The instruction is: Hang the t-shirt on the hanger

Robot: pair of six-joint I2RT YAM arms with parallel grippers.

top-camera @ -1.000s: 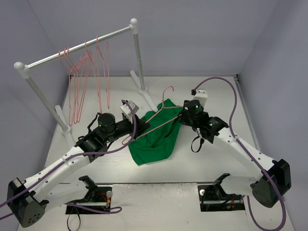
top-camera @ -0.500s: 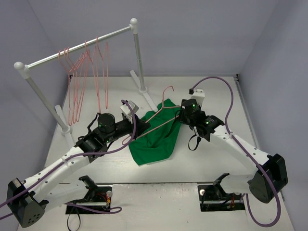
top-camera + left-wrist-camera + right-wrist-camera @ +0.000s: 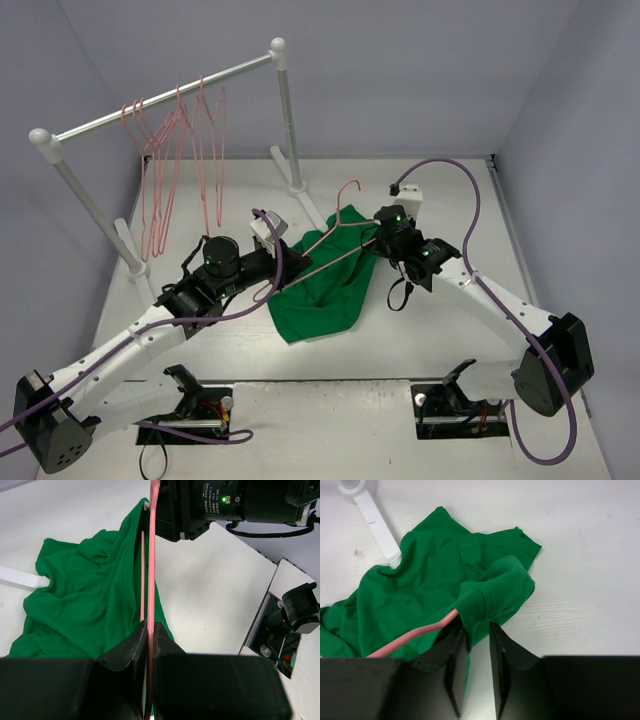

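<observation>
The green t-shirt [image 3: 325, 290] lies crumpled on the table between the arms; it also shows in the left wrist view [image 3: 85, 595] and the right wrist view [image 3: 435, 575]. The pink hanger [image 3: 335, 232] lies tilted over it, hook pointing away. My left gripper [image 3: 292, 262] is shut on the hanger's wire [image 3: 151, 555]. One hanger end [image 3: 415, 635] goes into the shirt's ribbed collar. My right gripper [image 3: 477, 630] is at that collar, jaws a little apart, with a fold of fabric by its left finger [image 3: 455, 650]. It shows in the top view [image 3: 375, 240].
A white rack bar [image 3: 160, 100] with round knobs stands at the back left with several pink hangers [image 3: 180, 170] on it. Its white foot [image 3: 372, 515] lies against the shirt's far edge. Grey walls close in the table.
My right gripper has moved a little to the left, closer to the hanger's end at the collar. The left arm and the hanger have stayed put.
</observation>
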